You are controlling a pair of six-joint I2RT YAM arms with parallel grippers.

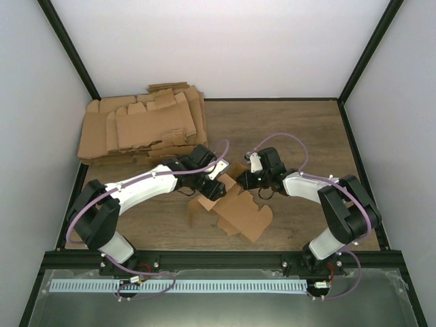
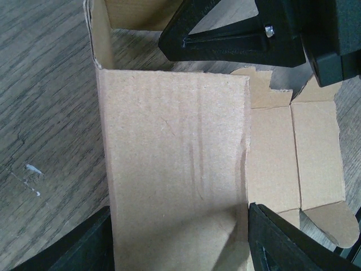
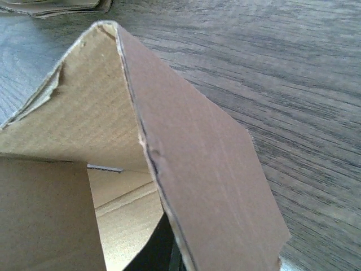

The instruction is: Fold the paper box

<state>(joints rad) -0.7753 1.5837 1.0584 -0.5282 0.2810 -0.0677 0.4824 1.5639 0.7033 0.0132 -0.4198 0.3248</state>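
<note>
While both arms meet mid-table, only the top view gives me the whole layout. The plain brown cardboard paper box (image 1: 242,211) lies part-folded on the dark wood-grain table (image 1: 306,136), near the front, between the two arms. The left gripper (image 1: 215,189) sits at its left end and the right gripper (image 1: 253,178) at its far edge. An untidy pile of flat brown cardboard blanks (image 1: 143,126) sits far left, well apart from the box.

Left wrist view adds detail the top view lacks. One flat panel shows faint corrugation ribs and a ragged right edge. A short wall stands upright at its far-left corner, and smaller flaps with a rounded tab lie flat to the right. My left black fingers (image 2: 84,245) are spread wide, one at each side edge of that panel. I can't tell if they squeeze it. A black triangular finger (image 2: 225,36) of the other arm shows at the panel's far end. A white speck (image 2: 32,169) marks the tabletop.

Right wrist view is nearly filled by a raised flap, creased into a tent-like ridge, with a matte face, a frayed edge and an angled corner. The right fingers are shut but hidden behind the card, so I can't tell whether they hold anything.
</note>
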